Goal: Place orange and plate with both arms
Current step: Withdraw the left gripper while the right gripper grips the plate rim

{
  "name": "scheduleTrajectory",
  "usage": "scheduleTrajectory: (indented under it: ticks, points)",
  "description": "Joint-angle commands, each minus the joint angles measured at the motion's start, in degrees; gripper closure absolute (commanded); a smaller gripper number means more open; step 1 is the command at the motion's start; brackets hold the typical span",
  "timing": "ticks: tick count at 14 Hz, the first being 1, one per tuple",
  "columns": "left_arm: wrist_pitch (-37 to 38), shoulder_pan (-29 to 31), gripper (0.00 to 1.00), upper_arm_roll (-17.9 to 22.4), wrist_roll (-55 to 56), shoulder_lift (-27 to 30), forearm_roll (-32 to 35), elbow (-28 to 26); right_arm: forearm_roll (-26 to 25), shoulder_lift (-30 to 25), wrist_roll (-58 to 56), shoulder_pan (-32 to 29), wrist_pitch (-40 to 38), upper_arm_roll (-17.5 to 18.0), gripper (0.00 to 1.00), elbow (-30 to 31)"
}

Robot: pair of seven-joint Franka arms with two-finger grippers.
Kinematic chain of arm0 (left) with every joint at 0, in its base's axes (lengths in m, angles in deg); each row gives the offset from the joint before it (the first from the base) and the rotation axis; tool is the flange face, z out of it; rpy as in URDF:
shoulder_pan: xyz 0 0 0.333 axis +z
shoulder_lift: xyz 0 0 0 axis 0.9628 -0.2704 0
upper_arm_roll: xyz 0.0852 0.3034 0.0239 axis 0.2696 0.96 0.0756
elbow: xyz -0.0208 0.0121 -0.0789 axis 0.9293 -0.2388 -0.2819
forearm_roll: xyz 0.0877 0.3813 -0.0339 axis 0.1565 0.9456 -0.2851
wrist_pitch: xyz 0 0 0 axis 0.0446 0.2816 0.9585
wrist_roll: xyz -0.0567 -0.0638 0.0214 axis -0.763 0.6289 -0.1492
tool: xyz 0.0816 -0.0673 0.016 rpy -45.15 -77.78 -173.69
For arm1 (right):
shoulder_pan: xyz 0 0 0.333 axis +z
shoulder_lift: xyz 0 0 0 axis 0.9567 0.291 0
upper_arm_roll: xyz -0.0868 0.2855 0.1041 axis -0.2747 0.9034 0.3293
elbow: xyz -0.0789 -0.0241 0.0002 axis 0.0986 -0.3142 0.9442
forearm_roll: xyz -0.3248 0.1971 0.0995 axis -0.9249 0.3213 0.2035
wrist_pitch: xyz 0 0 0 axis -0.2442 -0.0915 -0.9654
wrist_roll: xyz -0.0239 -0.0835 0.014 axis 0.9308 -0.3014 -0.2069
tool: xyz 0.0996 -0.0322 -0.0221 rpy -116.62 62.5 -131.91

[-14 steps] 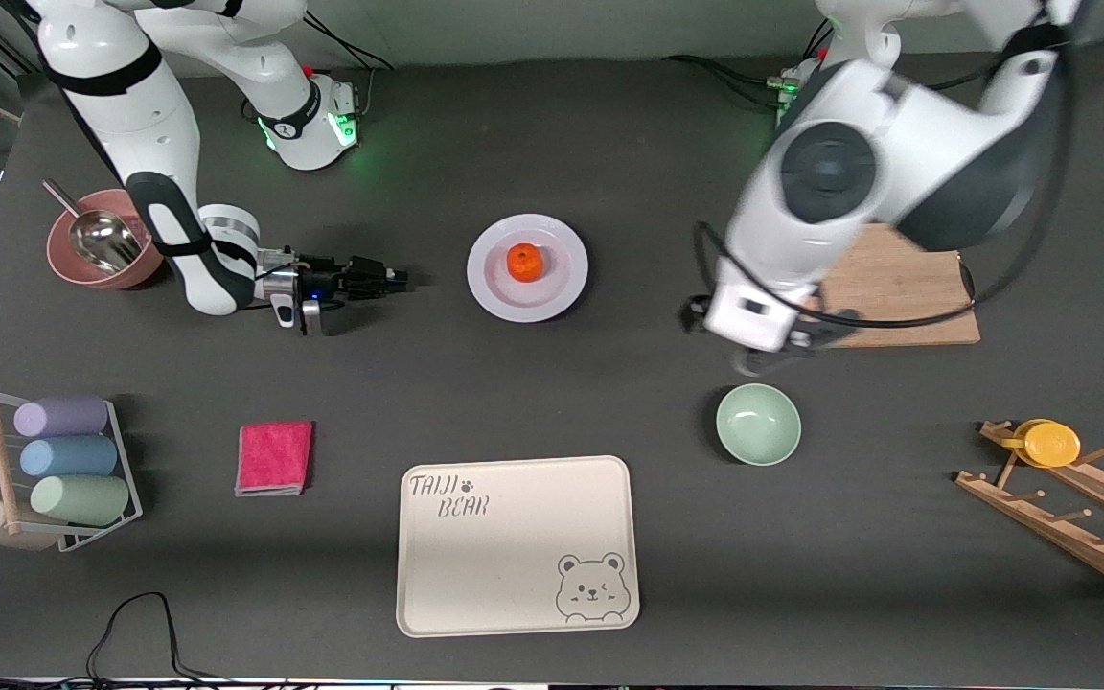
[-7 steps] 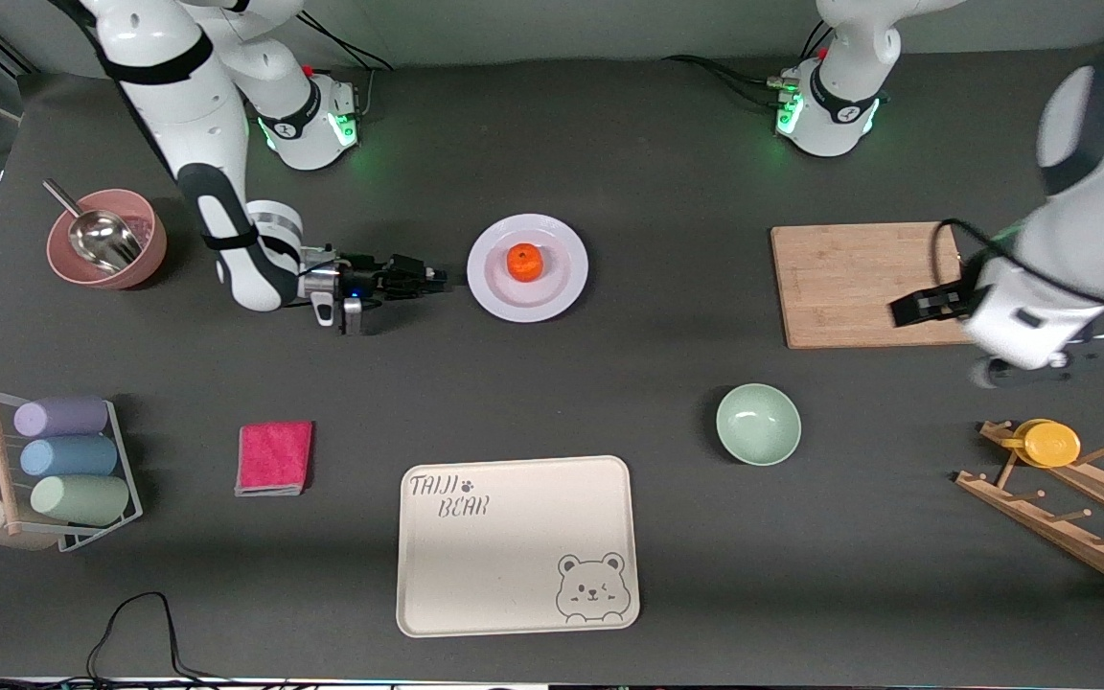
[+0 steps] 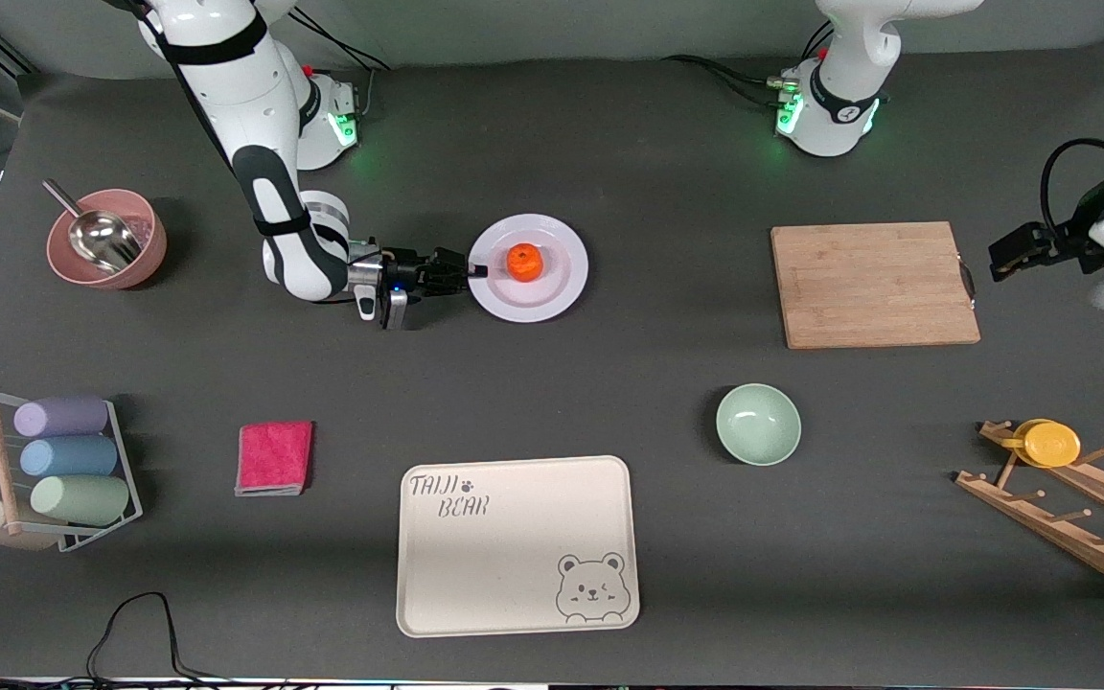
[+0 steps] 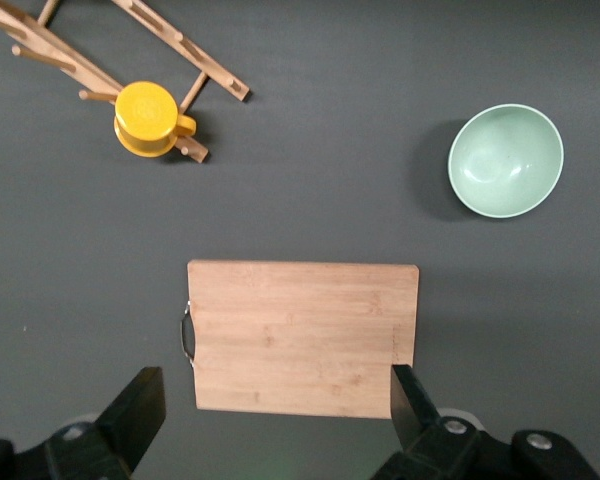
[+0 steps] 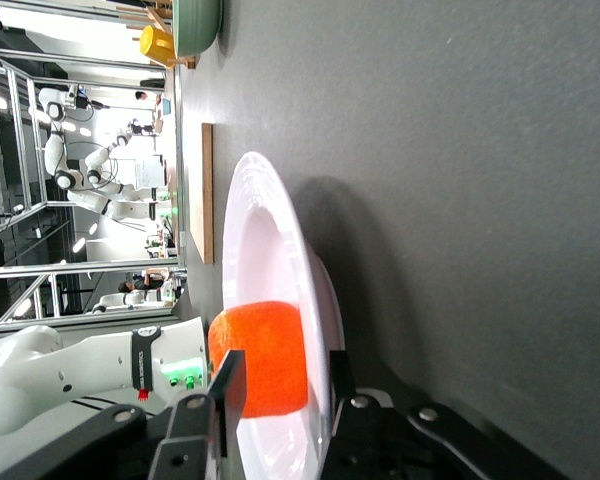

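Dark grey table carries plate, orange, tray.

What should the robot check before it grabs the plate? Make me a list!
1. The orange sits on the plate: ok.
2. The right gripper is at the plate's rim, one finger above and one below: ok.
3. Right gripper closed on the rim: not ok, open.
4. The left gripper is out of the way, open over the cutting board: ok.
5. Orange won't roll: cannot tell.
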Motion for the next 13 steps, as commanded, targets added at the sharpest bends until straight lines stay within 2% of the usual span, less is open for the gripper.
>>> scheduleTrajectory:
  ticks: [1, 2, 3, 4, 9, 11, 13]
  points:
    - [-4.66, -2.12, 0.0, 2.54, -4.38, 4.83, -1.22, -6.21, 2.06, 1.26, -1.41, 0.34, -0.11, 0.33, 0.61, -1.04]
    - [-4.66, -2.12, 0.0, 2.54, -4.39, 4.91, -1.22, -6.21, 2.06, 1.18, -1.67, 0.34, -0.11, 0.34, 0.74, -1.04]
    - [-4.05, -2.12, 0.0, 2.45, -4.39, 5.26, -1.22, -6.21, 2.06, 1.18, -1.76, 0.34, -0.37, 0.34, 0.92, -1.12]
    - [-3.7, -2.21, 0.0, 2.36, -4.39, 5.35, -1.22, -6.21, 2.06, 1.18, -1.85, 0.34, -0.55, 0.34, 1.0, -1.12]
    - [-2.99, -1.86, 0.0, 2.27, -4.47, 5.0, -1.31, -5.85, 2.06, -0.92, -0.88, -0.36, -2.82, 0.08, 1.0, -1.47]
    - [-2.9, -1.94, 0.0, 2.36, -4.47, 5.0, -1.22, -5.85, 1.71, -3.9, 2.7, -0.45, -7.3, -1.32, 1.0, -1.47]
    - [-2.81, -1.86, 0.0, 2.36, -4.39, 5.0, -1.22, -5.77, 0.83, -8.99, 7.71, -0.45, -8.37, -2.82, 1.0, -1.39]
